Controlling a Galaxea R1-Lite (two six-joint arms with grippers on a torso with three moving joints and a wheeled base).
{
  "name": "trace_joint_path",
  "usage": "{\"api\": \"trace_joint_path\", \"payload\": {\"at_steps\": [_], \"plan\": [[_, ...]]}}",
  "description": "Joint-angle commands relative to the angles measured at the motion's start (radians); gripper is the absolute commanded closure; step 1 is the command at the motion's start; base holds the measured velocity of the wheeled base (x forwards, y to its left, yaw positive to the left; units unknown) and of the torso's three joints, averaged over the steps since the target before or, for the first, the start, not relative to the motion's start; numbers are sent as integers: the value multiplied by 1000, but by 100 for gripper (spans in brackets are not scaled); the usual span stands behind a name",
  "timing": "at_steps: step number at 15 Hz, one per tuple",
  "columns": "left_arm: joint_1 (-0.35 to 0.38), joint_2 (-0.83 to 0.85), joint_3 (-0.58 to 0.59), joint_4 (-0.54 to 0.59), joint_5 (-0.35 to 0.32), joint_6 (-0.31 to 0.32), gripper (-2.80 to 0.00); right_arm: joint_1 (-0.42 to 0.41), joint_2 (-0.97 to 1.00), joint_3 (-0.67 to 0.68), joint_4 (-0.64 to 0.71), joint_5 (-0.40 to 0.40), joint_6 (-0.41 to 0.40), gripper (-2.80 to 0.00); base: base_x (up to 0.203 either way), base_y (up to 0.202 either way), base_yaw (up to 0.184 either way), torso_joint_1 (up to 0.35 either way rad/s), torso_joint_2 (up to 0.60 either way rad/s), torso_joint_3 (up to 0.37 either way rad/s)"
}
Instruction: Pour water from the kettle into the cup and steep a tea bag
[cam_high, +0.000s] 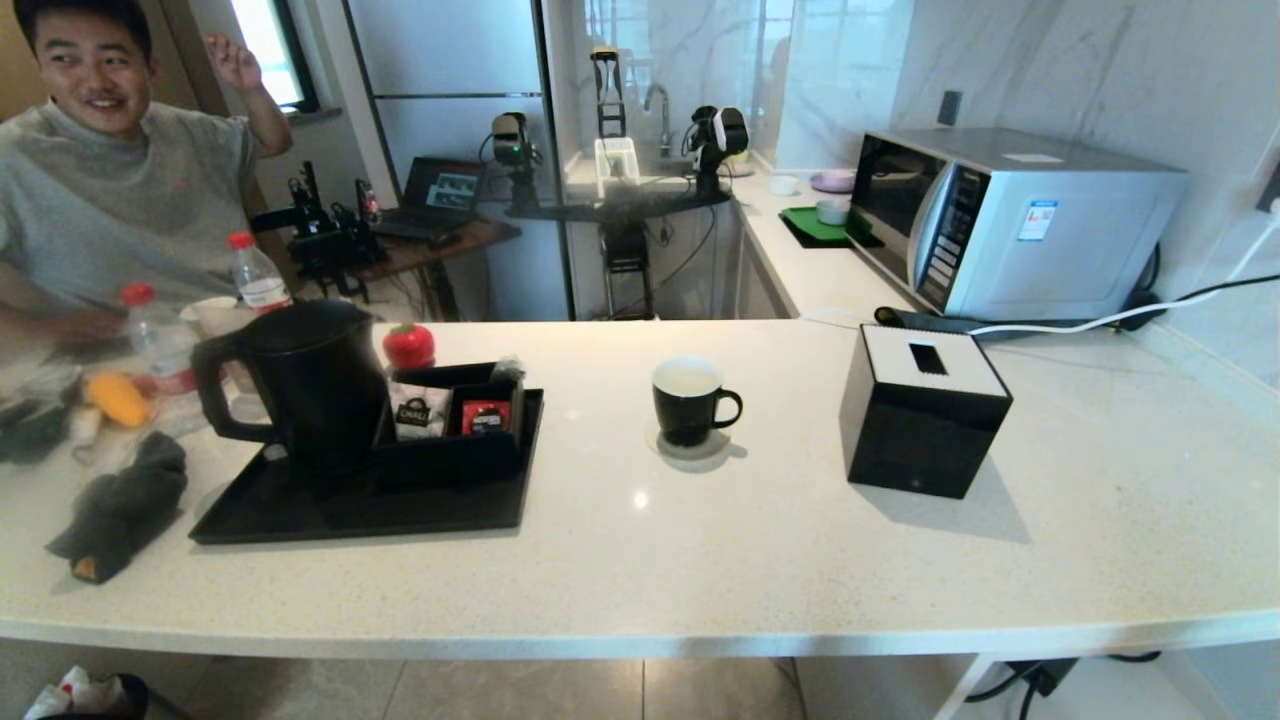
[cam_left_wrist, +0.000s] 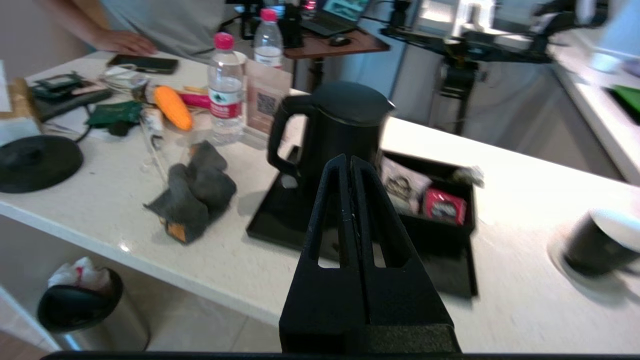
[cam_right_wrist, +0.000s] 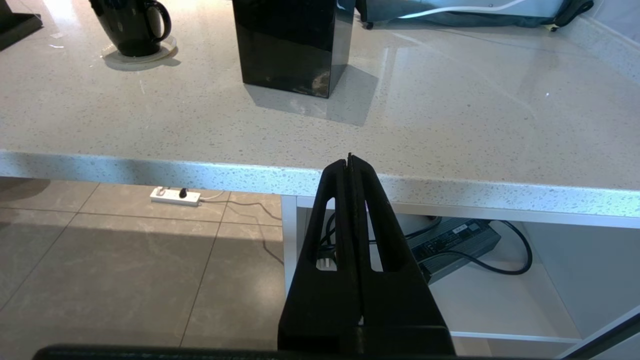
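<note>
Task not yet started; nothing is held. The left hand (cam_left_wrist: 350, 162) is seen pressed fully closed and empty, raised off the near edge of the surface (cam_high: 700, 560), aimed at the kettle (cam_left_wrist: 345, 130) straight ahead of it. The kettle is stood on a black tray (cam_left_wrist: 450, 285), handle turned away from the cup (cam_high: 688, 400), which is well off to the hand's right on a coaster. The right hand (cam_right_wrist: 350, 165) is closed too, parked low below the surface edge, with the black tissue box (cam_right_wrist: 292, 45) ahead of it. The tea bag is possibly the pale lump on the sachet box (cam_high: 455, 440) rim beside the kettle; it cannot be confirmed. Risk: fingers must be opened before the handle is reached, or the kettle could be shoved. Sachets just beside could be snagged.
</note>
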Motion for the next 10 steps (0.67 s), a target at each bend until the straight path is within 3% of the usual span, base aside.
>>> {"api": "trace_joint_path", "payload": {"at_steps": [1,7,10], "plan": [[67,216,-35,-61,14,-1,0,0,1,0,0,1,-1,0,0,0,0,0,0,0],[328,610,-46,-405,-82,35,0,0,1,0,0,1,-1,0,0,0,0,0,0,0],[390,735,17,-571,-105,80,0,0,1,0,0,1,-1,0,0,0,0,0,0,0]]}}
